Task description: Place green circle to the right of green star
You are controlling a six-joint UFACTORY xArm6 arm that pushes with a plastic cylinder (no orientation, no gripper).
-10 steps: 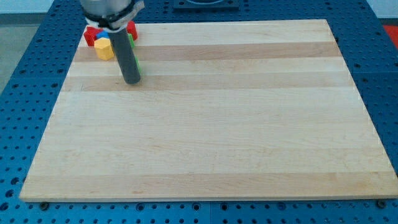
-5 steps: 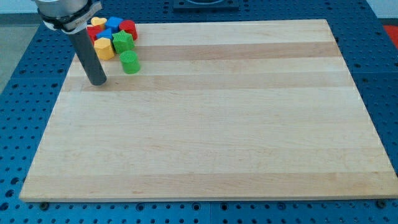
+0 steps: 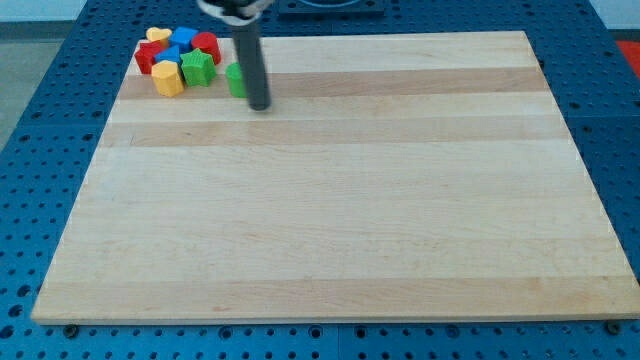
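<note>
The green circle (image 3: 236, 79) lies on the counter (image 3: 330, 200) directly at the view's left of my tip (image 3: 259, 106), touching or nearly touching the rod; the rod covers its right edge. It sits to the view's right of the green star (image 3: 199, 69), near it with a narrow strip of bare wood between them, and slightly toward the view's bottom of the star.

My end effector is a plain rod: it has nothing to spread or press together, and it pinches nothing.

Risks from this position:
- Any travel of my tip toward the view's left would drive the circle into the star, and the star into the cluster behind it.
- The cluster is tight: a yellow block (image 3: 168, 78), red blocks (image 3: 206, 45), two blue blocks (image 3: 184, 38) and a yellow heart (image 3: 157, 35). One nudge there would likely shift several pieces.
- A glancing withdrawal could drag the circle off its place beside the star.

Orientation: the circle reads as a short upright cylinder, axis vertical. In plan it is round, so it has no long axis and no pointing direction that I can determine.
</note>
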